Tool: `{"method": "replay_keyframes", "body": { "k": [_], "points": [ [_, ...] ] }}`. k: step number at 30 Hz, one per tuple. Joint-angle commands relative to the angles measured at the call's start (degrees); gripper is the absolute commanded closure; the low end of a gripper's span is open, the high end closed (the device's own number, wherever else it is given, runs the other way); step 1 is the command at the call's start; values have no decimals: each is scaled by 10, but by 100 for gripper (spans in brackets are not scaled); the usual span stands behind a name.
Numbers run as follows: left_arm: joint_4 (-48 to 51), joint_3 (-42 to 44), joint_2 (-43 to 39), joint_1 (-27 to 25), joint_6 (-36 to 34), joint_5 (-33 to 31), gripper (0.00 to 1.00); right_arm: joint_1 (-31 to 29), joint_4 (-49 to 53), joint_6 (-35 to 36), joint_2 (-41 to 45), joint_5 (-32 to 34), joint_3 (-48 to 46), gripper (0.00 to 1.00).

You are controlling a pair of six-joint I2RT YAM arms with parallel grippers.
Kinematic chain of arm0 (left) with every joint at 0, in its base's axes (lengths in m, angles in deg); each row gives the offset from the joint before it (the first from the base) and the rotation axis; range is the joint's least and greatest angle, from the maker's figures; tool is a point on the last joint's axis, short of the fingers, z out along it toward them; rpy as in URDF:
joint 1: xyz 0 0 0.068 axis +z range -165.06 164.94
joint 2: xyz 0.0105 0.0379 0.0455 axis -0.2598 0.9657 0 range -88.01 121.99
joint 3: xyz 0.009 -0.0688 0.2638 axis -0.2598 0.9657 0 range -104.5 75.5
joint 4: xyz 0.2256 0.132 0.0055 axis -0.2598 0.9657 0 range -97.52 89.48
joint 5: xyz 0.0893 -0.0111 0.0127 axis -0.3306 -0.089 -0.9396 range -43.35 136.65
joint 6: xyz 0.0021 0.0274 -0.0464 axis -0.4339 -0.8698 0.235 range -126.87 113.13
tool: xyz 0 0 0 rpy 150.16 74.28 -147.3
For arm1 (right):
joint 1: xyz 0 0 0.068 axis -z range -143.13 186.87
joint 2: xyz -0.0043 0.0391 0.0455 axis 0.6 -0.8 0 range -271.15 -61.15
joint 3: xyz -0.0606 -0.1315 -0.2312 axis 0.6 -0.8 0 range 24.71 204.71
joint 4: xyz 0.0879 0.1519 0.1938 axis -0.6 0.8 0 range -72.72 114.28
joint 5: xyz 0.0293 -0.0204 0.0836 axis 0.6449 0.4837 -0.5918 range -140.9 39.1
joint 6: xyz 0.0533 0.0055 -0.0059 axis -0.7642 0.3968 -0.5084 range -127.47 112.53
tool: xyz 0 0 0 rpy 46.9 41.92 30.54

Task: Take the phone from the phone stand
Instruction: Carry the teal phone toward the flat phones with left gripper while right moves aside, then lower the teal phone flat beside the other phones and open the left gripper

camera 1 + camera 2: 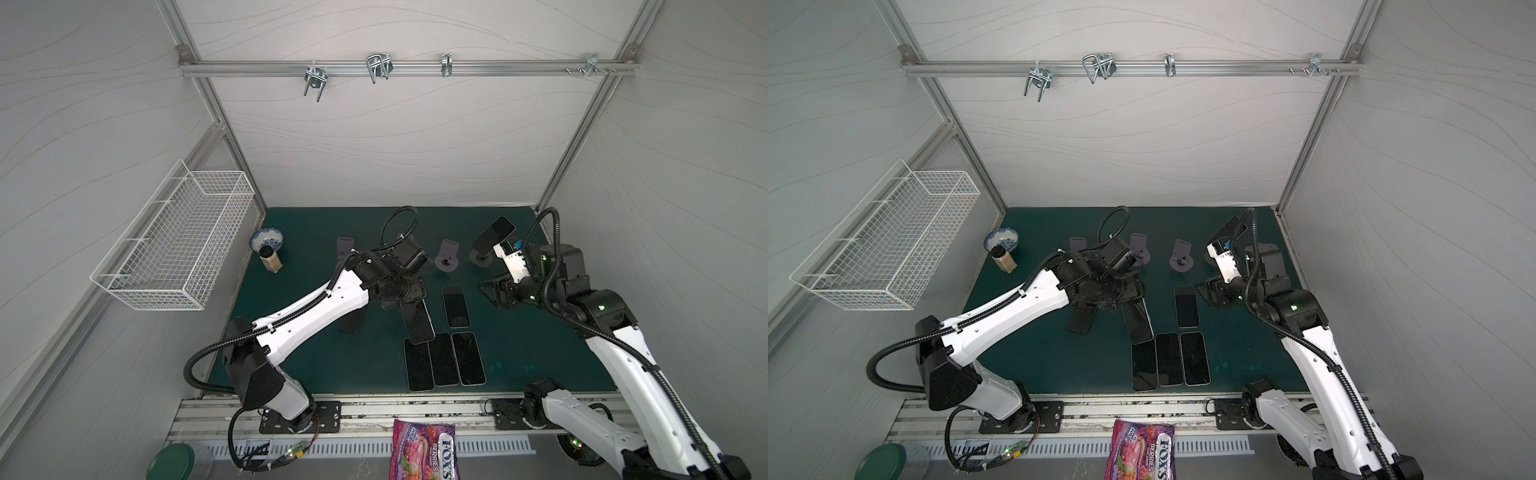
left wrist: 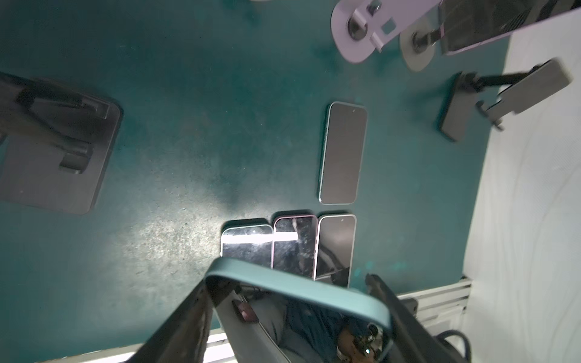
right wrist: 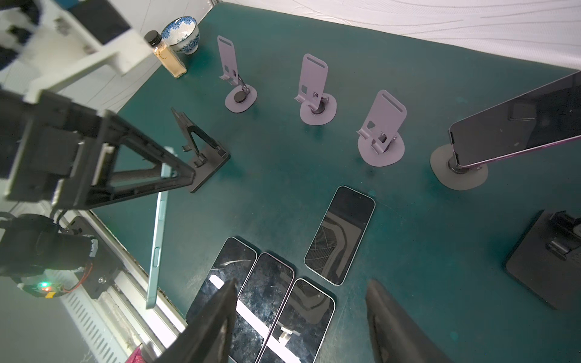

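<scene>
**Green mat (image 3: 283,176), teal phone (image 3: 158,226) aloft**

Left gripper (image 2: 292,298) pinches the teal phone by its edges, tilted above the mat near the black stand (image 3: 204,160). Right gripper's (image 3: 301,284) fingers stand spread, gripping nothing, near the flat phones (image 3: 341,234).

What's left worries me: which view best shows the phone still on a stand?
Right wrist view: the phone on its stand is large and sharp. Both top views show it small; the left wrist view crops it.
</scene>
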State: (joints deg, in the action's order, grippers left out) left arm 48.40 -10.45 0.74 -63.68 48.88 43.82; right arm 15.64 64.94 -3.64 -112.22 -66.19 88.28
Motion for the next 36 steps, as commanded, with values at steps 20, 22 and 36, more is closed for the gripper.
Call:
{"method": "replay_keyframes", "body": {
  "k": [20,22,36],
  "points": [
    [37,-145,194,15,-70,78,40,-31,-34,20,78,64,-65,36],
    [35,-157,216,18,-64,78,40,-35,-32,21,77,67,-65,36],
    [43,-246,324,47,-53,127,40,-60,-35,36,90,116,-77,34]
  ]
}}
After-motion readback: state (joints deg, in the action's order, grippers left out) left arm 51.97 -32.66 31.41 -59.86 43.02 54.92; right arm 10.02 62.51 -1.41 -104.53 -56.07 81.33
